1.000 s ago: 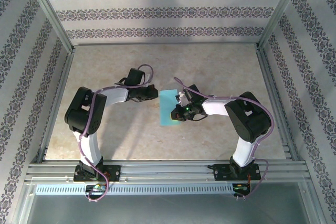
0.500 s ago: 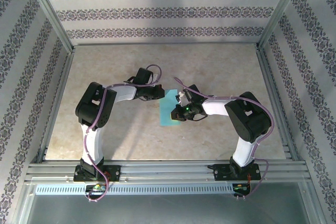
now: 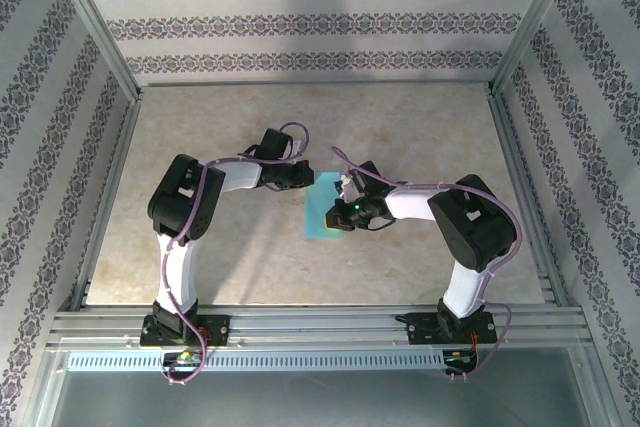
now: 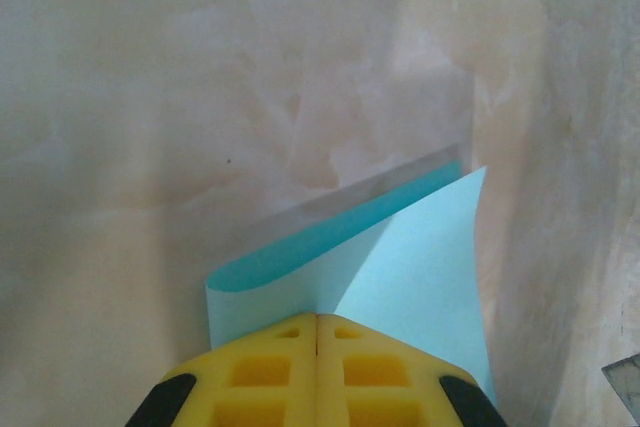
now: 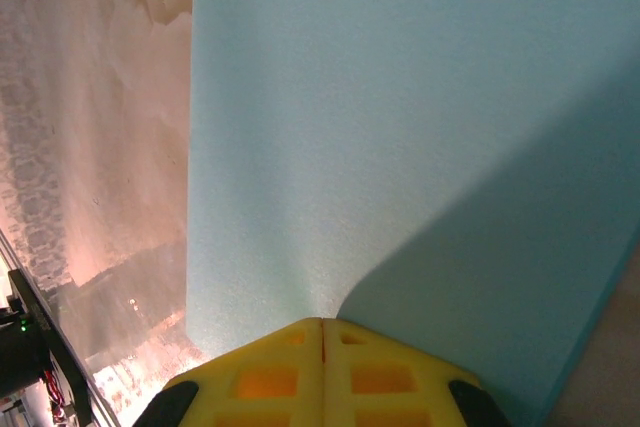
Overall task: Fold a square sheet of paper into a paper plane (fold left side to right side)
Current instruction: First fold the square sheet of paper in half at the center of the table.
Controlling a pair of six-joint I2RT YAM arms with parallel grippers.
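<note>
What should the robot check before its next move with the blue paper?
1. Thin cyan-blue sheet of paper folded over into two layers: ok.
2. Fold pressed flat: not ok; in the left wrist view it looks rounded, with the top layer lifted.
3. Left yellow fingers shut at the sheet's edge: ok.
4. Right yellow fingers shut over the sheet: ok.
5. Loose edges lined up: cannot tell.

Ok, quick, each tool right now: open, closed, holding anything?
Left tool: closed, tips at the folded blue paper; grip cannot be told.
Right tool: closed, tips at the same paper.
</note>
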